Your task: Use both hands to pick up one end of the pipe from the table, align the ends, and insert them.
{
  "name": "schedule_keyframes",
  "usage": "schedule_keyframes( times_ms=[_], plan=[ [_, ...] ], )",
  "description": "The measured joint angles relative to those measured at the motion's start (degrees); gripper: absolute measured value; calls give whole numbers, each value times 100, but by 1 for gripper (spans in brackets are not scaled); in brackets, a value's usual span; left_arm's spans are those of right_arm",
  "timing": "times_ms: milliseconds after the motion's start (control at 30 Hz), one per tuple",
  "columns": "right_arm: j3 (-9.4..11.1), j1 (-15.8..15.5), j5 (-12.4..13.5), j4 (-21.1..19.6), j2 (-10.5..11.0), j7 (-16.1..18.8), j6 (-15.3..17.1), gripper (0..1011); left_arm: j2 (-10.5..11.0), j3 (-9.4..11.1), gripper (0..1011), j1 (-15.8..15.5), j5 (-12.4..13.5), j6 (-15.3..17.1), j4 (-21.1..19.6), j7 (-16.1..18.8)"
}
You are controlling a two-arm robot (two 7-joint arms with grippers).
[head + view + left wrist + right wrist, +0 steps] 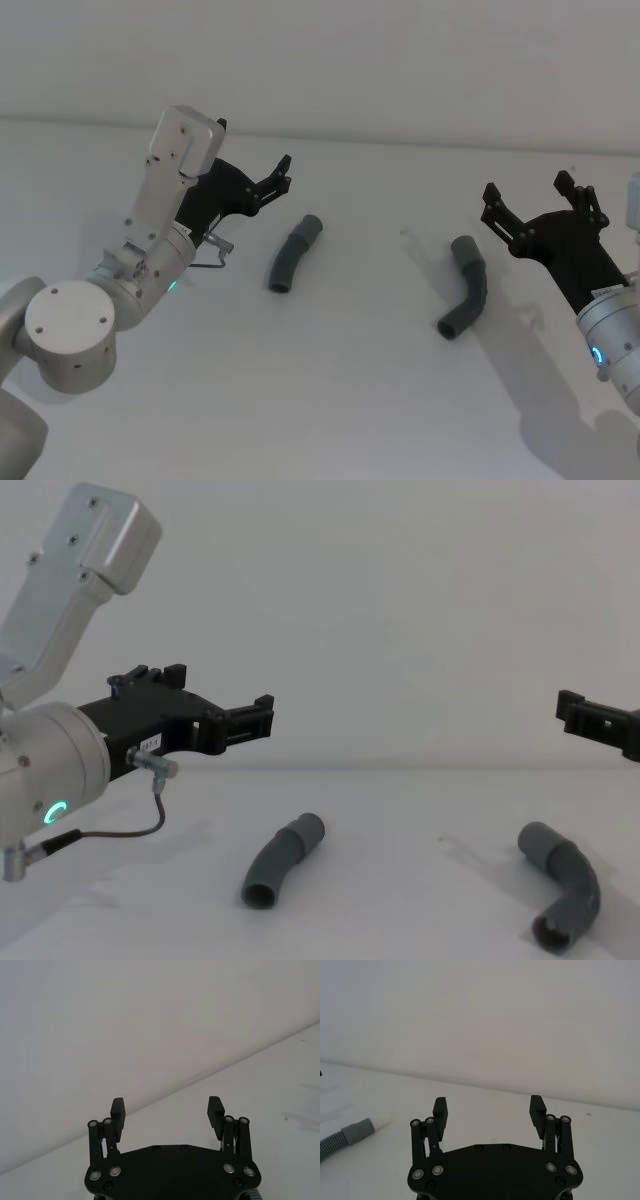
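Two dark-grey pipe pieces lie apart on the white table (340, 400). The gently curved piece (293, 253) (282, 861) is left of centre, and the sharper elbow (465, 288) (564, 883) is to its right. My left gripper (282, 176) (262, 718) (167, 1108) hovers open just left of the curved piece's far end, holding nothing. Right of the elbow and above the table, my right gripper (528, 198) (489, 1108) (578, 714) also stands open and empty. In the right wrist view, a ribbed grey pipe end with a plain grey collar (379, 1122) lies off to one side.
A pale grey wall (400, 60) rises behind the table's far edge. A thin cable (150, 815) loops beside the left wrist. Bare table lies between the two pieces and in front of them.
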Motion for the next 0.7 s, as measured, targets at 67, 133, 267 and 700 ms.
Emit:
schedule_keyframes(
  times_ms=[67,133,267,700],
  plan=[
    [0,0,0,0,0,0,0,996,0,0,1003,0,0,0,0,0],
    [0,0,0,0,0,0,0,996,0,0,1003,0,0,0,0,0],
    [0,0,0,0,0,0,0,996,0,0,1003,0,0,0,0,0],
    [0,0,0,0,0,0,0,996,0,0,1003,0,0,0,0,0]
  ],
)
